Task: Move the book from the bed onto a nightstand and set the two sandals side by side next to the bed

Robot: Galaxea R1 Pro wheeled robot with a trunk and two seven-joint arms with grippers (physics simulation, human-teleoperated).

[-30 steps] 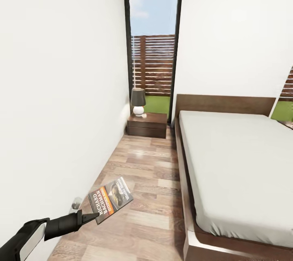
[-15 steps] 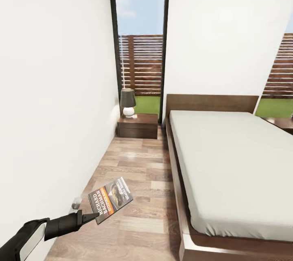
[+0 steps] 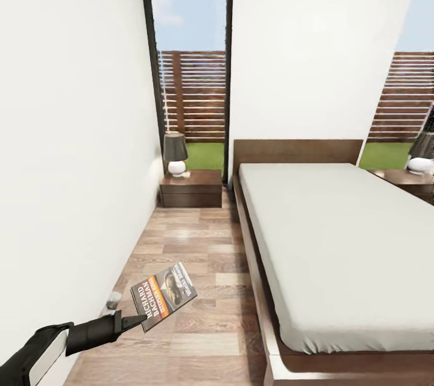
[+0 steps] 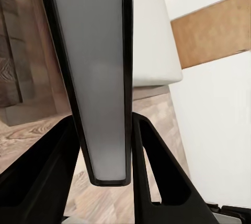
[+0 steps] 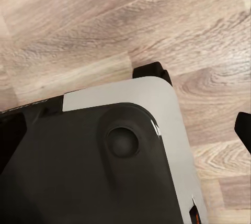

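Book (image 3: 163,295) in the head view is held in the air above the wood-plank floor (image 3: 199,253), pinched at its lower corner by the left end effector (image 3: 137,318), whose black fingers are clenched on it; the cover faces up, with white lettering and an orange band. The arm reaches in from the lower left, close along a white wall (image 3: 66,133). Beyond it the strip of floor runs between that wall and the bed (image 3: 325,241), a low dark brown frame with a headboard and a plain pale mattress. At the far end of the strip, beside the headboard, stands a nightstand (image 3: 191,188) with a small lamp (image 3: 175,153) on its top, a dark shade over a white base. Behind it a tall dark-framed window (image 3: 190,67) shows sky, a slatted wooden fence and grass. At the right edge a second nightstand (image 3: 410,181) carries another lamp (image 3: 422,154), partly cut off, with another window above it. In the left wrist view the book (image 4: 99,72) is seen edge-on as a pale grey slab with a dark border, clamped between the two black fingers (image 4: 157,166); past it lie floor planks, the bed's mattress and white wall. In the right wrist view a dark and grey part of the robot's body (image 5: 104,161) sits over the plank floor (image 5: 104,25); I cannot tell how the right end effector stands.
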